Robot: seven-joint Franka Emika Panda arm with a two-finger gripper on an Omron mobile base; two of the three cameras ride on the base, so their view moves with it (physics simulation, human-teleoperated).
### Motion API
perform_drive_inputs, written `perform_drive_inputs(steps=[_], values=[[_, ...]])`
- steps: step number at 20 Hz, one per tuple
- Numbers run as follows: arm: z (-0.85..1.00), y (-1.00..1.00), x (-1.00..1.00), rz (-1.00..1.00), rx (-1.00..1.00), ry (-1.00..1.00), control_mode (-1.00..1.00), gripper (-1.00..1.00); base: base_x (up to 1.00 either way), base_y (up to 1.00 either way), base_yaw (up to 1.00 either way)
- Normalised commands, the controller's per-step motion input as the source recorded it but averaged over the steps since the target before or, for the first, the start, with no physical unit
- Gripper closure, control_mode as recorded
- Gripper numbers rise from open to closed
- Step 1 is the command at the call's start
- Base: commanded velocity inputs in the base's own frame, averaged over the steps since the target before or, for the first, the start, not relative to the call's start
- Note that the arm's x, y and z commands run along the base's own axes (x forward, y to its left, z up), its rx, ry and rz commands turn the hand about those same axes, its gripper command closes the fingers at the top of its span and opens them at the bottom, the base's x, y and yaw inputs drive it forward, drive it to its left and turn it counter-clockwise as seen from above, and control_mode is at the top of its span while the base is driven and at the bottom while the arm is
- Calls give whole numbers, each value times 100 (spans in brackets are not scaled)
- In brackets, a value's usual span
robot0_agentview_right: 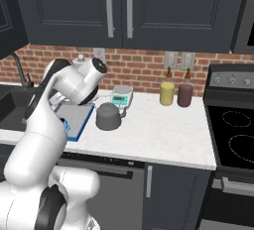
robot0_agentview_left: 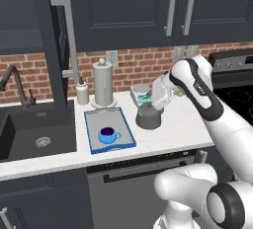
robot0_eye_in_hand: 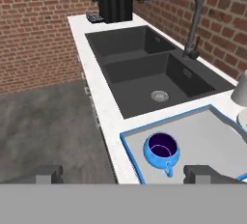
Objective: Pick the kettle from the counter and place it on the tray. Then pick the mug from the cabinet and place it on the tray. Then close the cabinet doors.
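Blue-rimmed tray point(robot0_eye_in_hand: 202, 136) lies just ahead of my gripper point(robot0_eye_in_hand: 123, 174), jaws wide and empty; the mug point(robot0_eye_in_hand: 161, 151) sits inside it. I see the kettle point(robot0_agentview_left: 148, 116) standing on the counter point(robot0_agentview_left: 173, 129) beneath the hand.

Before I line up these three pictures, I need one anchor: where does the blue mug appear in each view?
Left base view: the mug stands on the near half of the tray, left of centre.
Right base view: a sliver of blue at the tray's edge, behind the arm.
Hand view: bottom centre, inside the tray's near corner.
Shared landmark: the tray's blue rim.
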Motion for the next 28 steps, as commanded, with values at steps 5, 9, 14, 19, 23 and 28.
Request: perform_drive_inputs(steps=[5, 9, 14, 19, 23, 28], values=[[13, -68, 0, 9, 0, 0, -100, -100, 0, 0, 0], [0, -70, 1, 11, 0, -3, -100, -100, 0, 0, 0], [0, -59, 11, 13, 0, -8, -100, -100, 0, 0, 0], [-3, -37, 23, 14, 0, -16, -100, -100, 0, 0, 0], [-7, -22, 33, 16, 0, -17, -100, -100, 0, 0, 0], [-14, -8, 33, 9, 0, -11, -100, -100, 0, 0, 0]])
